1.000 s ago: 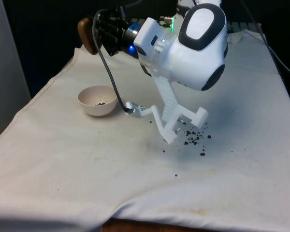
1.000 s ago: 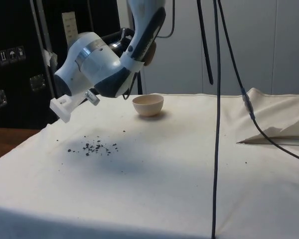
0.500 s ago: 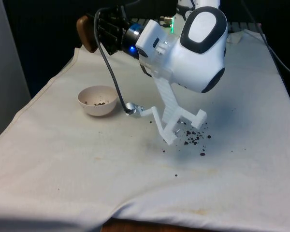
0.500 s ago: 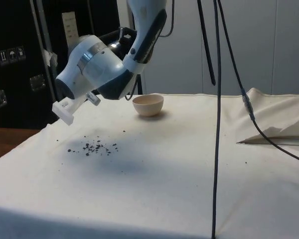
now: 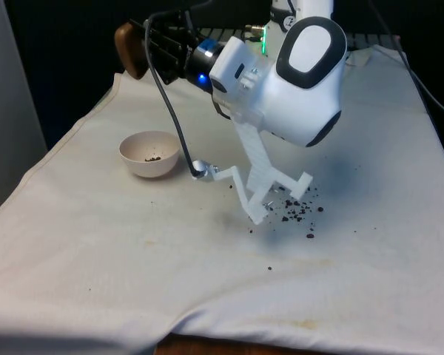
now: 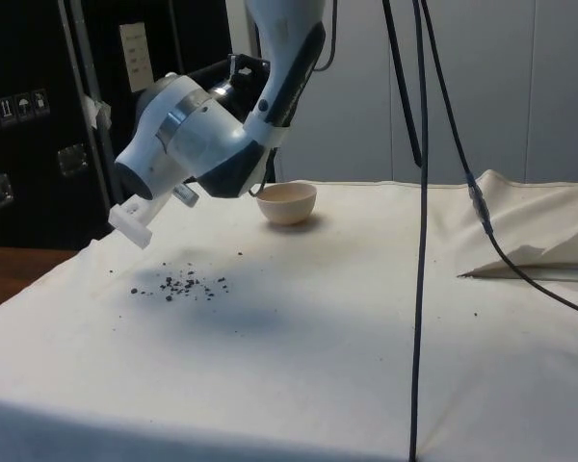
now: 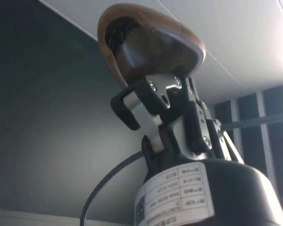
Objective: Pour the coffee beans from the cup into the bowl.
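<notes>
A little heap of spilled coffee beans (image 5: pixel 300 213) lies on the white cloth of the table (image 5: pixel 133 281), about in its middle. Farther back, near the table's edge on the front view's left, sits the pale bowl (image 5: pixel 149 154) with a few beans inside. High above the bowl, near the table's far corner, the gripper (image 5: pixel 144 50) squeezes the brown cup (image 7: pixel 148 47), tipped onto its side.
</notes>
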Robot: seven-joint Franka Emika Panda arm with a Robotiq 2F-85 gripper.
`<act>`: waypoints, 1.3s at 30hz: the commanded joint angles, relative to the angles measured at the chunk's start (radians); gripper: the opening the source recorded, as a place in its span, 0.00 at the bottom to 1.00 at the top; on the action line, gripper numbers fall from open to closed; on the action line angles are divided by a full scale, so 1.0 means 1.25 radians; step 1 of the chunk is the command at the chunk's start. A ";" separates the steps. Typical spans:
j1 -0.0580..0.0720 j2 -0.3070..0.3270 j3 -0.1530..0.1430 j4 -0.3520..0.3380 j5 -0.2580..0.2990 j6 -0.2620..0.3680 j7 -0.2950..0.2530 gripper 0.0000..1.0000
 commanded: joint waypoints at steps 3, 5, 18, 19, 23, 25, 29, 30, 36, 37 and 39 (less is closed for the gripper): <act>0.002 -0.003 -0.002 -0.012 -0.013 -0.002 -0.006 0.00; 0.002 -0.005 -0.001 -0.018 -0.018 -0.005 -0.005 0.00; 0.000 -0.001 0.000 -0.014 -0.016 -0.010 0.002 0.00; 0.000 -0.001 0.000 -0.014 -0.016 -0.010 0.002 0.00; 0.001 -0.001 -0.002 -0.015 -0.019 -0.013 -0.001 0.00; 0.000 0.000 0.000 -0.014 -0.018 -0.015 0.002 0.00; 0.002 0.000 -0.004 -0.019 -0.038 -0.026 -0.014 0.00; 0.002 0.000 -0.004 -0.020 -0.042 -0.029 -0.018 0.00; 0.002 -0.002 -0.004 -0.025 -0.066 -0.045 -0.035 0.00; 0.002 -0.003 -0.004 -0.025 -0.070 -0.048 -0.038 0.00; 0.002 -0.003 -0.004 -0.026 -0.078 -0.054 -0.045 0.00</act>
